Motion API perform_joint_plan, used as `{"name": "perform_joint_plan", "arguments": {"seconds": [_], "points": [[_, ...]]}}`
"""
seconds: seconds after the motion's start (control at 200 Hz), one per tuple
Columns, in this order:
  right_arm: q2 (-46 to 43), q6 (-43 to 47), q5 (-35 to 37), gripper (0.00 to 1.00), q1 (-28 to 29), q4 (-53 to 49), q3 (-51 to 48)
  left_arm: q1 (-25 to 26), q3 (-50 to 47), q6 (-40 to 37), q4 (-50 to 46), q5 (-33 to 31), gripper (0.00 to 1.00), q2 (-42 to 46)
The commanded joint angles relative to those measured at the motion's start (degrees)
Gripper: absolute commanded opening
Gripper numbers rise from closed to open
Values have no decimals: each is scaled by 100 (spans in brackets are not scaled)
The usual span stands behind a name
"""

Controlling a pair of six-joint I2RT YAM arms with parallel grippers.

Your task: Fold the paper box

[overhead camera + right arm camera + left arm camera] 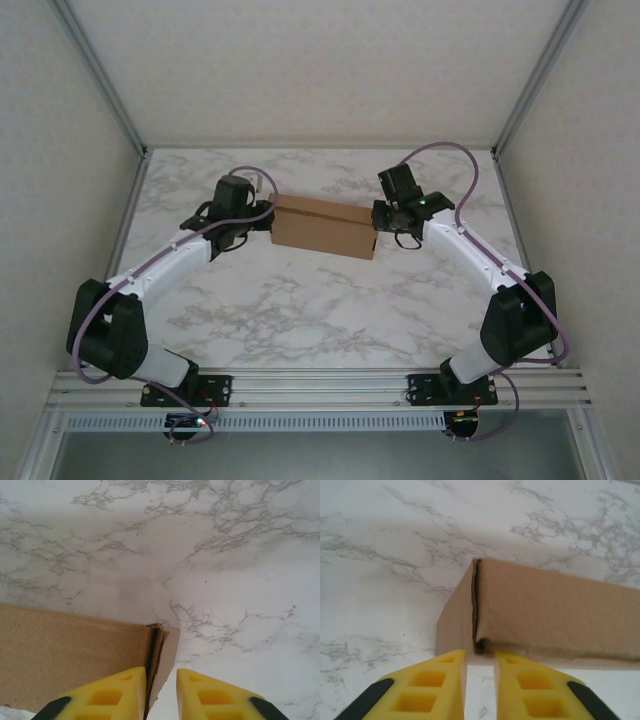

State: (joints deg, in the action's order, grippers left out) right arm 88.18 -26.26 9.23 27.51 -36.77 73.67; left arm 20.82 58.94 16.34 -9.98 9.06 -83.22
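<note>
The plain brown cardboard box point(322, 228) looks almost folded — end seams gape — while left claw point(480, 652) and right claw point(161, 669) sit nearly together, grip untellable.

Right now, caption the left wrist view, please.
Left gripper, slightly open, faces the paper box's end seam on the marble table.

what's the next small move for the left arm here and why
Probably nudge the left gripper forward to press the end flap of the paper box shut: a dark seam gapes at that corner just ahead of its fingertips, while the right gripper sits at the other end.
</note>
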Motion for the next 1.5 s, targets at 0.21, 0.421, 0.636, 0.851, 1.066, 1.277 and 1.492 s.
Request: {"name": "perform_joint_plan", "arguments": {"seconds": [0.21, 0.421, 0.636, 0.851, 1.066, 1.277, 1.492], "points": [[229, -21, -29, 22, -20, -594, -287, -219, -173, -49, -378, 790, 33, 1003], [175, 7, -38, 22, -15, -594, -338, -560, 20, 357, 9, 1297, 36, 868], [76, 21, -23, 22, -16, -596, -414, -562, 437, 465, 444, 1369, 52, -1], [59, 27, -28, 22, -13, -594, -431, -576, 196, 628, 868, 1356, 43, -585], [85, 33, -26, 21, -13, -565, -452, -574, -700, 921, 1385, 1318, 35, -423], [62, 111, -62, 21, -11, -556, -462, -614, -1117, 1098, 1560, 1298, 26, -318], [-481, 57, -304, 19, -15, -58, -976, -614, -1676, 1373, 1733, 1387, 24, 302]]}}
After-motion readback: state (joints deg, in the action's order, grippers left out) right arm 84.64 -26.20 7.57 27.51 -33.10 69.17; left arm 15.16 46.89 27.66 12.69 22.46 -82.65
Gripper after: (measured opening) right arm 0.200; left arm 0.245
